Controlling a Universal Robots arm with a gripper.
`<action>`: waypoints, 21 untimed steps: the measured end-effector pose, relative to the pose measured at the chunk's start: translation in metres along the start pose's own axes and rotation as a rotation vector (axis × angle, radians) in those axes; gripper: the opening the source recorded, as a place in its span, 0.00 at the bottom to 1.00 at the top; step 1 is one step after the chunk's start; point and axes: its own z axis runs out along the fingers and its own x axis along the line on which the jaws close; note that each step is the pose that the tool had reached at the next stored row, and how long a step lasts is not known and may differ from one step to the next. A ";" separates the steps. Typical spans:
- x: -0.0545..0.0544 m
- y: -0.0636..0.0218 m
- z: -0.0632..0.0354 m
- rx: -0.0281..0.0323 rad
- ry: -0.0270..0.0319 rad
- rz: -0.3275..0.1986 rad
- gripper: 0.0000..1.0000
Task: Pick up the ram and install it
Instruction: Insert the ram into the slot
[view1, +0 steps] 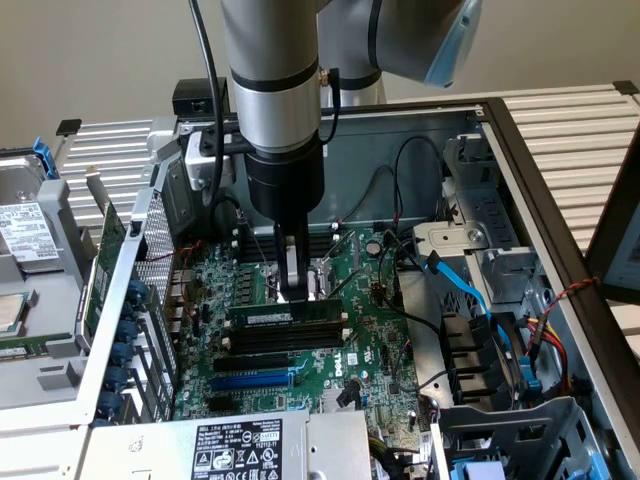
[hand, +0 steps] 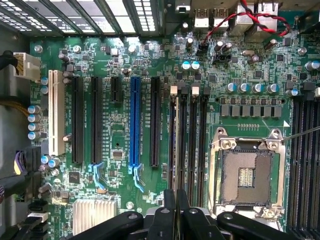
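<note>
Exterior view, centre: the gripper (view1: 294, 293) pinches the ram (view1: 285, 314), jaws narrow (wrist view shows it edge-on near the CPU socket (hand: 245, 175)); power-supply label (view1: 235, 447) lower centre, print illegible.

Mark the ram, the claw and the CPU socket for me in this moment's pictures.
the ram (view1: 285, 314): exterior view, middle of its chip-bearing face.
the claw (hand: 176, 196): wrist view, midway between its fingertips, shut on the ram.
the CPU socket (hand: 245, 177): wrist view, its open centre.
</note>
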 end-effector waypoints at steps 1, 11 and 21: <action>0.000 0.0000 0.0006 0.0000 0.0000 0.000 0.13; 0.000 0.0005 0.0046 0.0000 0.0018 0.000 0.13; 0.000 0.0017 0.0065 0.0012 0.0030 0.000 0.13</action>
